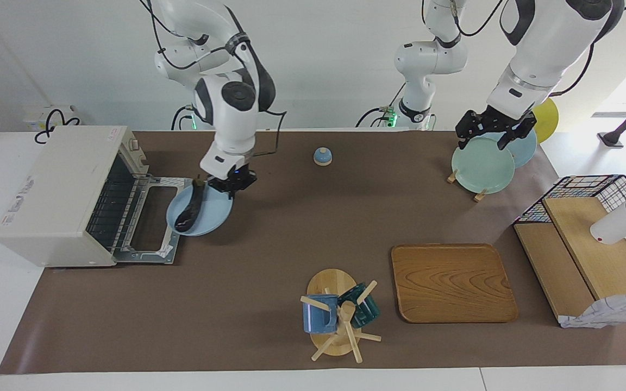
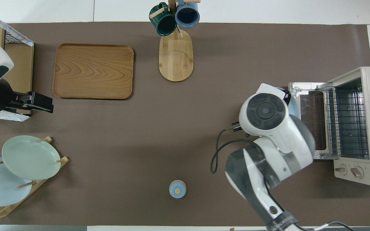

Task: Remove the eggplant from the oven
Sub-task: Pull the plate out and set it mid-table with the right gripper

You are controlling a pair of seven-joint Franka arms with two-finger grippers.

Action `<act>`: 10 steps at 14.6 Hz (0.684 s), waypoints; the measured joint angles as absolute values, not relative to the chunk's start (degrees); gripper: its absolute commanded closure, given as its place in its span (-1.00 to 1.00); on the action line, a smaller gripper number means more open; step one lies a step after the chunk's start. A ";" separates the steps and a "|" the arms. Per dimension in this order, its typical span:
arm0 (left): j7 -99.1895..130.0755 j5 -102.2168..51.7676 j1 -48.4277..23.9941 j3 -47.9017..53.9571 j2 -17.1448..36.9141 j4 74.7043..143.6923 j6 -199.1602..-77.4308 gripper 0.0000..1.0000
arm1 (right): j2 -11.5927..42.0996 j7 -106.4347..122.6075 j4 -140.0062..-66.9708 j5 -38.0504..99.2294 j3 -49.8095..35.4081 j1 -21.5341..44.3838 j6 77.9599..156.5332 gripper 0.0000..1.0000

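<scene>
While my left gripper waits in the air over the pale green plate standing in the wooden plate rack at the left arm's end of the table, my right gripper is carrying the round light blue plate by its rim above the table, just in front of the boxy off-white toaster oven. Around that plate the brown mat is mostly bare: the oven's dark glass drop-down door lies flat and open, near the plate's edge, and the wire rack inside shows nothing on it. A small blue domed lid with a wooden knob sits well apart toward the middle of the table, and a wooden tray and a wooden mug tree with a blue and a green mug stand farther from me. The slim glossy dark purple eggplant lies on the blue plate, outside the oven, its long axis running roughly away from me, the green stem tip at the end nearer to me, right beside my right gripper. My left gripper's fingers are wide open and my right gripper's are closed; I cannot tell whether the right one touches the eggplant.
</scene>
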State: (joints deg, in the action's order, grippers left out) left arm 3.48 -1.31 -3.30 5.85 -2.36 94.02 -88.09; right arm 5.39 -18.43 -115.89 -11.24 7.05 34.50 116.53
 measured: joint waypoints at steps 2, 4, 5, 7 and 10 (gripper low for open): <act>3.49 -1.31 -3.30 5.85 -2.36 94.02 -88.02 -1.00 | 11.54 -25.98 -106.67 -9.02 7.01 40.21 111.66 1.00; 3.54 -1.31 -3.30 5.85 -2.36 94.02 -88.01 -1.00 | 19.85 -32.83 -95.06 -8.12 6.99 44.75 107.47 1.00; 3.55 -1.31 -3.30 5.85 -2.36 94.02 -88.01 -1.00 | 23.43 -34.95 -90.95 -7.69 6.99 46.57 106.92 1.00; 3.56 -1.31 -3.30 5.85 -2.36 94.02 -88.02 -1.00 | 28.12 -37.95 -86.66 -5.48 6.93 49.15 108.44 1.00; 3.55 -1.31 -3.30 5.85 -2.36 94.02 -88.02 -1.00 | 30.00 -39.02 -85.64 -2.31 6.63 49.89 113.25 1.00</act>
